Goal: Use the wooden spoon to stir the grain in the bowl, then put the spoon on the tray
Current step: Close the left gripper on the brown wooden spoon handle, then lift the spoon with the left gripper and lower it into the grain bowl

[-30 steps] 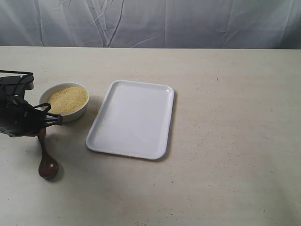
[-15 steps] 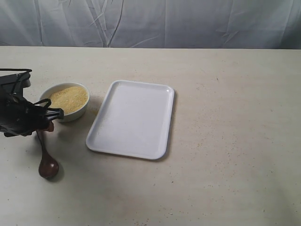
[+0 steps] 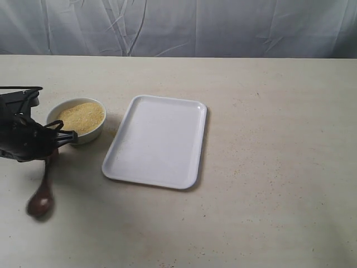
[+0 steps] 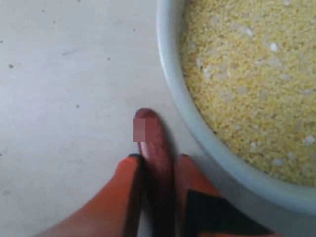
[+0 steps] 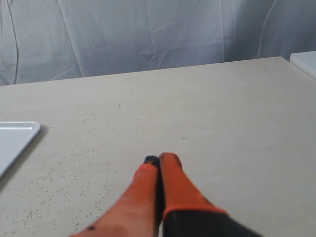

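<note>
Closing on the wooden spoon (image 3: pixel 40 204) at its handle end, left gripper (image 4: pixel 158 158) not yet tight, just off the 7 o'clock rim of the bowl (image 3: pixel 83 137) of grain (image 3: pixel 81 118). Lying near the bowl's 3 o'clock, tray (image 3: pixel 156 139). Pressed together on nothing, right gripper (image 5: pixel 159 160).

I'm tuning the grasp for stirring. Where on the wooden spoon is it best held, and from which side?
Likely the slim handle near its tip, from above, one finger on each side. The wooden spoon has its round scoop at the end away from the bowl. The left gripper is closing on the handle there, leaving the scoop free for the grain.
</note>
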Controlling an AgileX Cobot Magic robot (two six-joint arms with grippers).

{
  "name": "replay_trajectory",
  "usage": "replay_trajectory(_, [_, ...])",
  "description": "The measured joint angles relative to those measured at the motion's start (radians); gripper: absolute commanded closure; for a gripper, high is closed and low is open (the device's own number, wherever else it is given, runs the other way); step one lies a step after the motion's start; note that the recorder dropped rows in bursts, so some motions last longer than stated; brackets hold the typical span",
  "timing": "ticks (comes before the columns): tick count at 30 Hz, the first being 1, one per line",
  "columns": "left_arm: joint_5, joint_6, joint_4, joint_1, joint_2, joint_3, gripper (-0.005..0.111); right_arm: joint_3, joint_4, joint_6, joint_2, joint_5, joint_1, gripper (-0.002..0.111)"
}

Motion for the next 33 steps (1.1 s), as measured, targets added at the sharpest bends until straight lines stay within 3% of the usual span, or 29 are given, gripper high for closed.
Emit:
replay_trajectory(7, [0.066, -0.002, -0.006, 0.0, -0.052, 0.002, 0.107, 0.0, 0.0, 0.0, 0.0, 0.0, 0.0, 0.108])
replay_trajectory(15, [0.099, -0.002, -0.071, 0.002, -0.296, 0.004, 0.107, 0.0, 0.0, 0.0, 0.0, 0.0, 0.0, 0.108])
replay_trajectory(18, [-0.002, -0.002, -0.259, 0.006, -0.466, 0.004, 0.107, 0.0, 0.0, 0.0, 0.0, 0.0, 0.0, 0.108])
replay_trajectory(22, [-0.194, -0.002, -0.552, 0.008, -0.512, 0.004, 0.107, 0.0, 0.0, 0.0, 0.0, 0.0, 0.0, 0.108])
replay_trajectory(29, [-0.392, -0.006, -0.966, 0.008, -0.23, 0.014, 0.107, 0.0, 0.0, 0.0, 0.0, 0.0, 0.0, 0.108])
replay_trajectory(33, [-0.461, -0.041, -1.054, 0.008, -0.149, 0.014, 0.107, 0.0, 0.0, 0.0, 0.0, 0.0, 0.0, 0.108])
